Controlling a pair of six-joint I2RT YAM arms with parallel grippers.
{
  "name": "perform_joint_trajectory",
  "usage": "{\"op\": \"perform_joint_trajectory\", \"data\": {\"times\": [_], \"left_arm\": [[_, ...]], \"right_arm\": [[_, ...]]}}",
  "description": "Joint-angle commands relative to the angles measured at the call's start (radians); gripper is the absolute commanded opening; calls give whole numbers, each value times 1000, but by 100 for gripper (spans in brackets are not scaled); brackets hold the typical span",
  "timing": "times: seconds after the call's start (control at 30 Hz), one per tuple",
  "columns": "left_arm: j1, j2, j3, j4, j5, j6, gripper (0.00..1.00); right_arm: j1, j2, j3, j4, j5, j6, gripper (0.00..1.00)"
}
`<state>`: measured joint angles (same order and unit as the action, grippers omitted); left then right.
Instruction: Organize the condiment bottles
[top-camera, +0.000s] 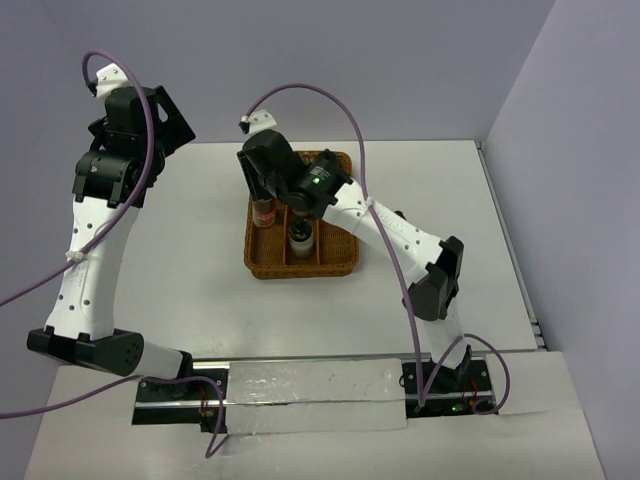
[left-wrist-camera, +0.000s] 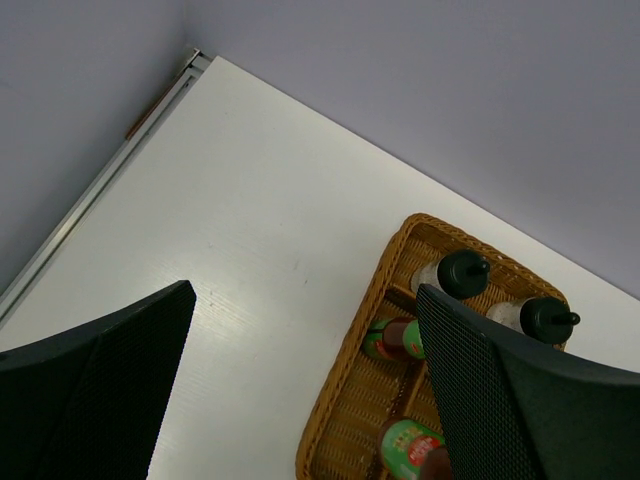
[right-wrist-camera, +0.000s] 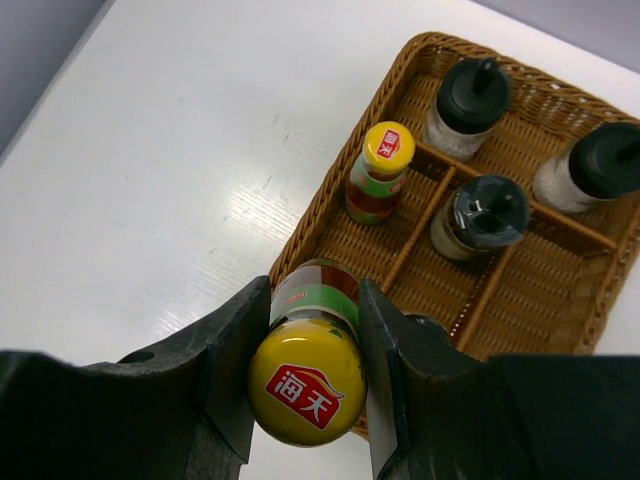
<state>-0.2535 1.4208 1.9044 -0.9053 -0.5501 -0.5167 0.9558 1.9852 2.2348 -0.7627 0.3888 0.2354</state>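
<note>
My right gripper (right-wrist-camera: 310, 300) is shut on a reddish-brown bottle with a yellow cap (right-wrist-camera: 305, 375), upright over the near left part of the wicker tray (right-wrist-camera: 330, 215). A second yellow-capped bottle (right-wrist-camera: 380, 170) stands in the tray's left column. Four whitish black-capped bottles (right-wrist-camera: 468, 100) (right-wrist-camera: 598, 165) (right-wrist-camera: 480, 215) stand in other compartments. In the top view the right gripper (top-camera: 262, 185) is over the tray's left column, with a reddish bottle (top-camera: 263, 212) under it and a black-capped one (top-camera: 300, 235) beside it. My left gripper (left-wrist-camera: 305, 300) is open, empty and raised at the far left (top-camera: 165, 115).
The wicker tray (top-camera: 340, 262) sits mid-table, partly hidden by the right arm. The left wrist view shows its left side (left-wrist-camera: 345, 400) with two black-capped bottles (left-wrist-camera: 462, 272) (left-wrist-camera: 548, 318) and two reddish ones (left-wrist-camera: 395, 338). White table (top-camera: 190, 250) spreads to the left; walls close behind.
</note>
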Motion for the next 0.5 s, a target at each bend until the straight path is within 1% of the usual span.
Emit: {"op": "perform_joint_trajectory", "data": {"times": [0.0,0.2,0.37,0.47], "left_arm": [[8,-36,-13,17,2,-4,99],[8,-32,-22,23,8,2,99],[8,-40,-40,32,9,0,99],[8,-46,-51,38,4,0,99]], "right_arm": [[0,11,-33,200,-5,6,9],[0,46,-118,258,-18,19,9],[-2,37,-240,325,-31,33,9],[-2,35,-281,357,-27,32,9]]}}
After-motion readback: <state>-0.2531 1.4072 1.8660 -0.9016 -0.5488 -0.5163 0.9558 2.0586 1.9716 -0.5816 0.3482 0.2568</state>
